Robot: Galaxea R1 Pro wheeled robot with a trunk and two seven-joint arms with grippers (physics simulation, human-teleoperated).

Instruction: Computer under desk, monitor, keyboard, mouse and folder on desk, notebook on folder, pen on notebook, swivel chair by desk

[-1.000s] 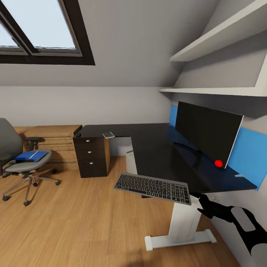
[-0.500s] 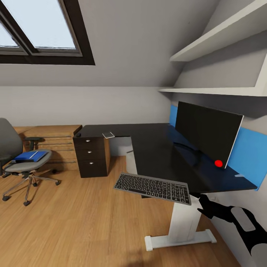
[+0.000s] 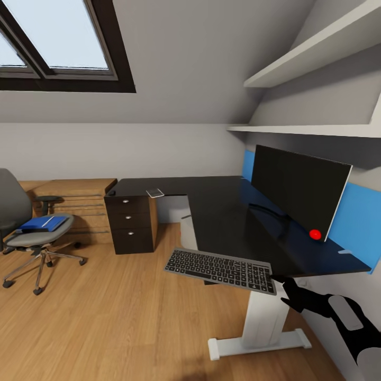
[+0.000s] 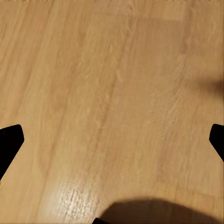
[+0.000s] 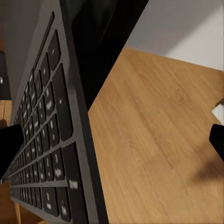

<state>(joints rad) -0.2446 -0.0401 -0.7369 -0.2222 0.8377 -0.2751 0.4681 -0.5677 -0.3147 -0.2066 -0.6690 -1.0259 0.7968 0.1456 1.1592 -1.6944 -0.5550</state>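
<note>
The grey, black-keyed keyboard (image 3: 219,270) hangs level at the front left corner of the black desk (image 3: 222,211), both ends past the edge; I cannot tell if it rests there. My right gripper (image 3: 279,288) is at its right end. In the right wrist view the fingertips (image 5: 9,144) stand wide apart, and the keyboard (image 5: 46,140) lies along one of them. The monitor (image 3: 299,190) stands on the desk. On the swivel chair (image 3: 21,238) at the left lies the blue folder (image 3: 45,222). My left gripper (image 4: 112,140) is open over bare wood floor.
A black drawer unit (image 3: 129,222) stands under the desk's left wing, with a small pale flat rectangle (image 3: 154,192) on the top above it. A light-wood chest (image 3: 79,203) is behind the chair. White shelves (image 3: 317,58) jut from the right wall, and the white desk foot (image 3: 259,338) is close ahead.
The whole picture has shifted a few pixels right and down, so the camera moved slightly. Keyboard and chair keep their places relative to the desk; the right gripper has moved slightly left relative to it.
</note>
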